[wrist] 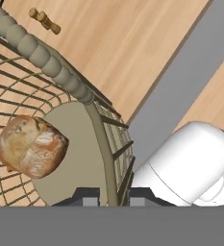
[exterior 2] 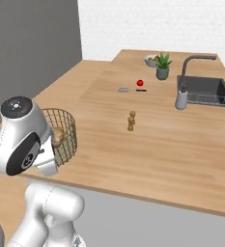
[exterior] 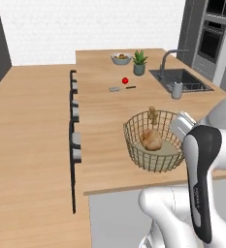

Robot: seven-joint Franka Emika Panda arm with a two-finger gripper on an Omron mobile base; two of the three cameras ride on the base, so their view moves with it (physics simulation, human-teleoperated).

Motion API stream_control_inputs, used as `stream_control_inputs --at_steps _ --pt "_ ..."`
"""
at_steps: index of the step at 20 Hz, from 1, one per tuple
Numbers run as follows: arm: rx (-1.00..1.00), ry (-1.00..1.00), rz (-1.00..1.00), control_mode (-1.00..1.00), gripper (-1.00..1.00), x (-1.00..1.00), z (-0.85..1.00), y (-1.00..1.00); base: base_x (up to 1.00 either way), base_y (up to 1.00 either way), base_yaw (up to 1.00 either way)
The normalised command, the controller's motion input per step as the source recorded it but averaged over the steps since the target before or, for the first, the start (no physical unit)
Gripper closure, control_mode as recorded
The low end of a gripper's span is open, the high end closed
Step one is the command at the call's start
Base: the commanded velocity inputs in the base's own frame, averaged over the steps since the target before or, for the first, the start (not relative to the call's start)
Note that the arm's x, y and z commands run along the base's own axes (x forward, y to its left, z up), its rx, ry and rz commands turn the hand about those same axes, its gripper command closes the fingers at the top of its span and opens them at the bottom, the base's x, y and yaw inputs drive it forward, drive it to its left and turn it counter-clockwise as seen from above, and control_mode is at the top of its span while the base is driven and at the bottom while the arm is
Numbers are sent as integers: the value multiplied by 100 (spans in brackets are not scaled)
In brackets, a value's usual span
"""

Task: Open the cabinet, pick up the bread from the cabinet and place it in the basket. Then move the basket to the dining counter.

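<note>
With the bread [wrist: 31,145] lying on the flat base of the basket [exterior: 134,127], and the gripper [wrist: 112,196] pinched on its wire wall near the dining counter [exterior: 100,116] edge, best set down level, then release.

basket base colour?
Flat beige disc under tan wire mesh of the basket; the bread sits on it. Hand view shows it best.
</note>
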Motion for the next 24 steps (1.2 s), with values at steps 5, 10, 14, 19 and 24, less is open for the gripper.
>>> stream_control_inputs --at_steps 5,10,14,19,24 --pt "0 0 0 100 100 0 0 0 41 -1 -5" --pt "0 0 0 100 100 0 0 0 24 -2 -6" --pt "0 15 -2 -100 100 99 0 -15 0 0 0" --pt "4 17 0 -100 100 100 0 -7 0 0 0" --pt "6 13 0 -100 100 100 -28 -2 0 0 0"
